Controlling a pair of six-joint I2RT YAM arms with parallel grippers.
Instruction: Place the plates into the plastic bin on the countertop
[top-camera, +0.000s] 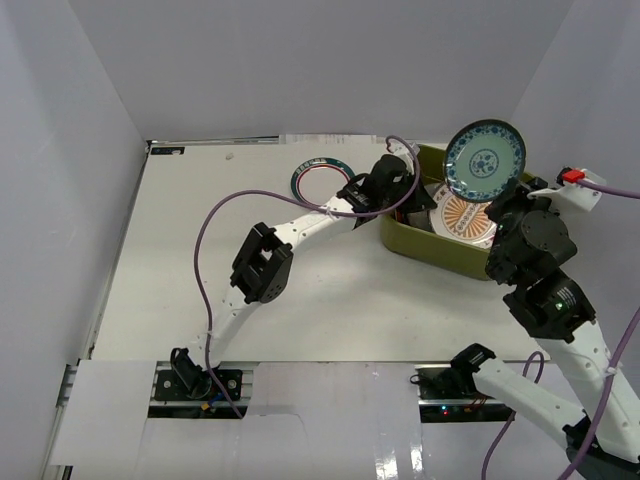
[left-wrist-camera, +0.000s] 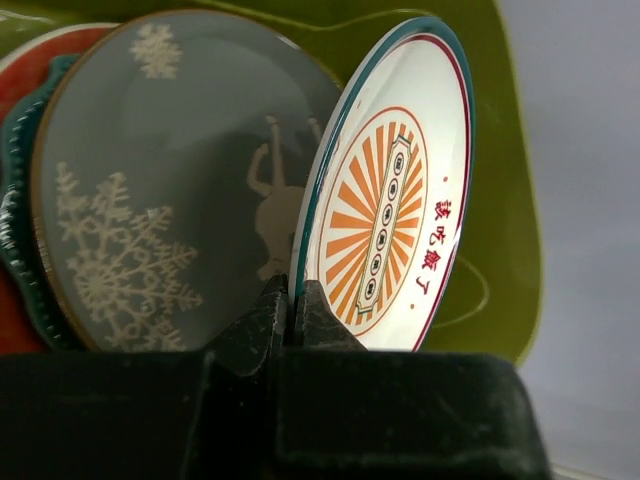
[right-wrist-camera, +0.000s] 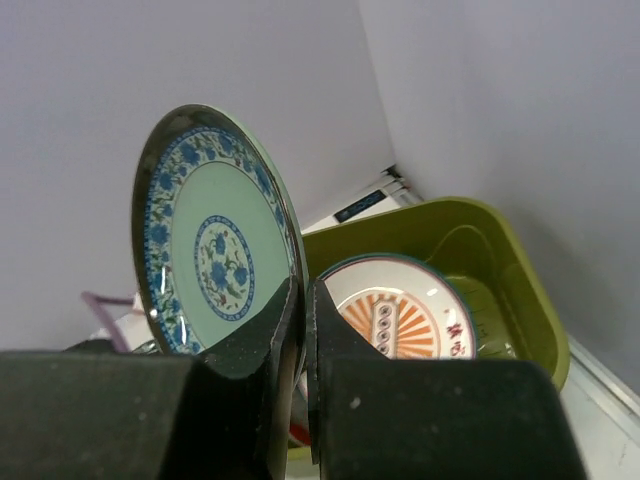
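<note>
My left gripper (left-wrist-camera: 295, 295) is shut on the rim of the orange sunburst plate (left-wrist-camera: 385, 230), which stands tilted inside the olive-green plastic bin (left-wrist-camera: 505, 150). Behind it leans a grey snowflake plate (left-wrist-camera: 150, 200), with teal and red plate rims showing at the far left. In the top view the left gripper (top-camera: 398, 188) reaches over the bin's left wall (top-camera: 430, 250). My right gripper (right-wrist-camera: 303, 290) is shut on the small blue-green patterned plate (right-wrist-camera: 210, 240), held upright above the bin (top-camera: 485, 160). A green-rimmed plate (top-camera: 322, 180) lies on the white countertop (top-camera: 200, 260).
Pale grey walls close in the countertop on three sides. The left arm's purple cable (top-camera: 205, 240) loops over the surface. The right arm (top-camera: 545, 290) stands just right of the bin, close to the right wall.
</note>
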